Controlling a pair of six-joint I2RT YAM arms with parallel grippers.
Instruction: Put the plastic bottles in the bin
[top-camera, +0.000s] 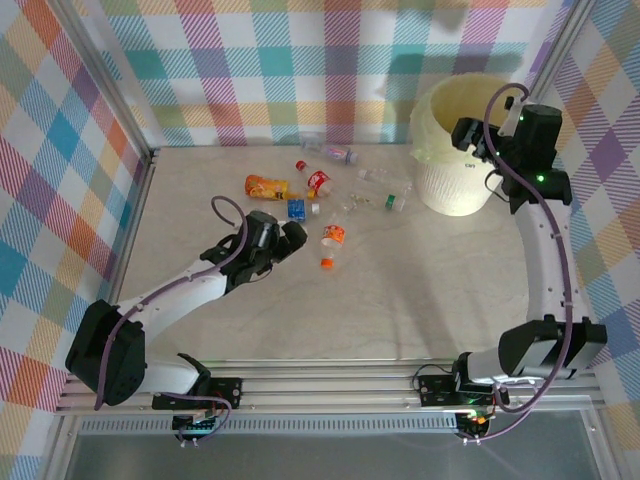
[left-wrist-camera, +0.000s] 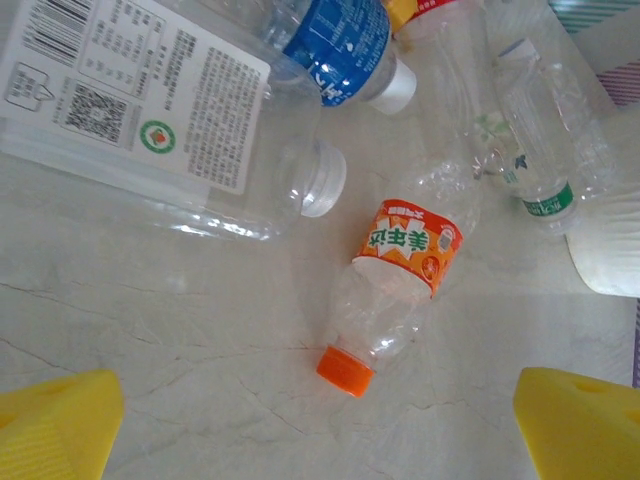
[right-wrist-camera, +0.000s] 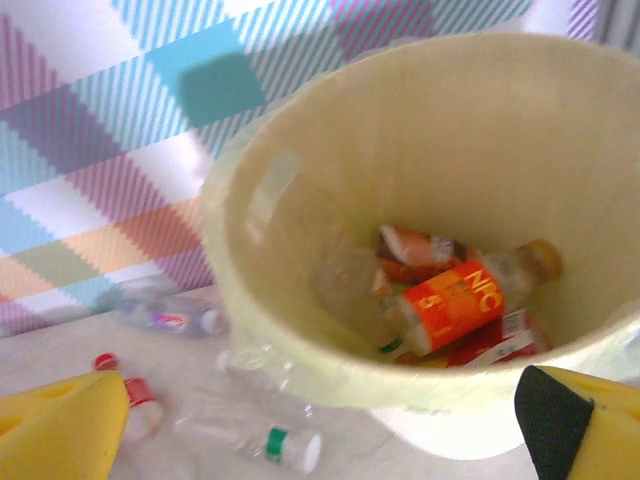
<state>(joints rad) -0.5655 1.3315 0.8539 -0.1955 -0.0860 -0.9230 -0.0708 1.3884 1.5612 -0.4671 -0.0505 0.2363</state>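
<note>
From my station I see a pale, stone-patterned tabletop (top-camera: 400, 300); up close in the left wrist view its surface (left-wrist-camera: 200, 350) carries fine, dark, crack-like veins. Pastel plaid panels close it in on three sides: a back wall (top-camera: 250, 70), a left wall (top-camera: 50, 200) and a right wall (top-camera: 620, 300). The same plaid (right-wrist-camera: 120, 150) shows blurred in the right wrist view. A slanting aluminium post (top-camera: 105, 85) marks the far left corner, and slotted aluminium rails (top-camera: 330, 385) run along the near edge.
</note>
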